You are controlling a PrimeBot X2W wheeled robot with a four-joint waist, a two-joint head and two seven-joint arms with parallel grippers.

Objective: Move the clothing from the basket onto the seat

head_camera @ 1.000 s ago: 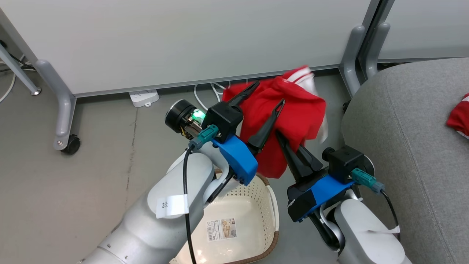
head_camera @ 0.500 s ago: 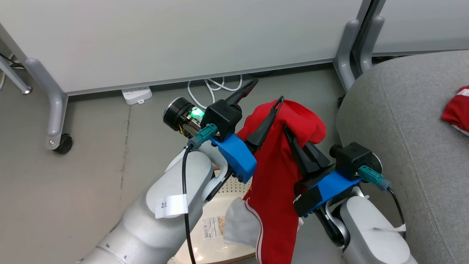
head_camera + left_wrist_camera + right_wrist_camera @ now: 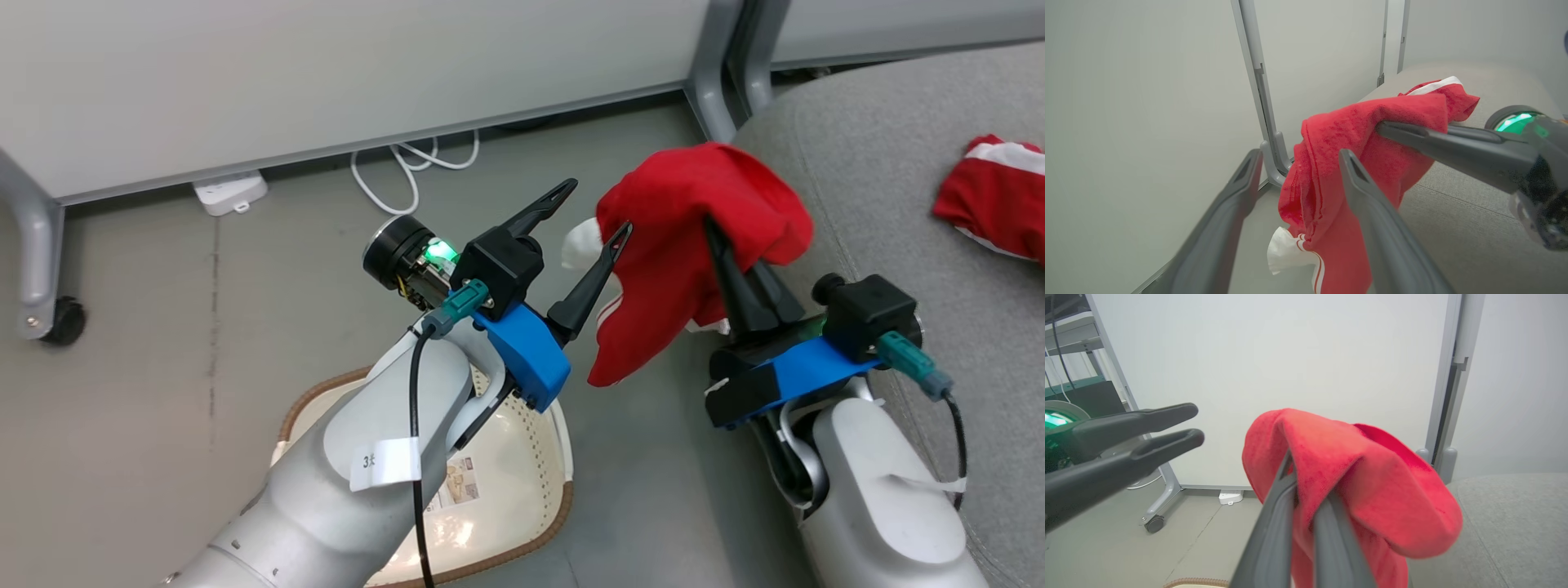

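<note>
Item: red white-striped fabric garment (image 3: 678,237), pinched in the right gripper (image 3: 714,233) jaws, hanging at the edge of the light grey upholstered seat (image 3: 898,163) (second red garment (image 3: 992,196) lies there). Left gripper (image 3: 596,208): jaws spread, holding nothing, above the cream perforated plastic basket (image 3: 563,457).

White partition panel (image 3: 326,73) standing along the back, grey floor (image 3: 163,343) stretching out below it, curved grey foot (image 3: 33,253) sitting on a black caster (image 3: 65,320) at the left, white power strip (image 3: 231,192) lying under the panel's edge, white cable (image 3: 424,163) looping near it, two grey posts (image 3: 714,90) rising where the panels are meeting.
</note>
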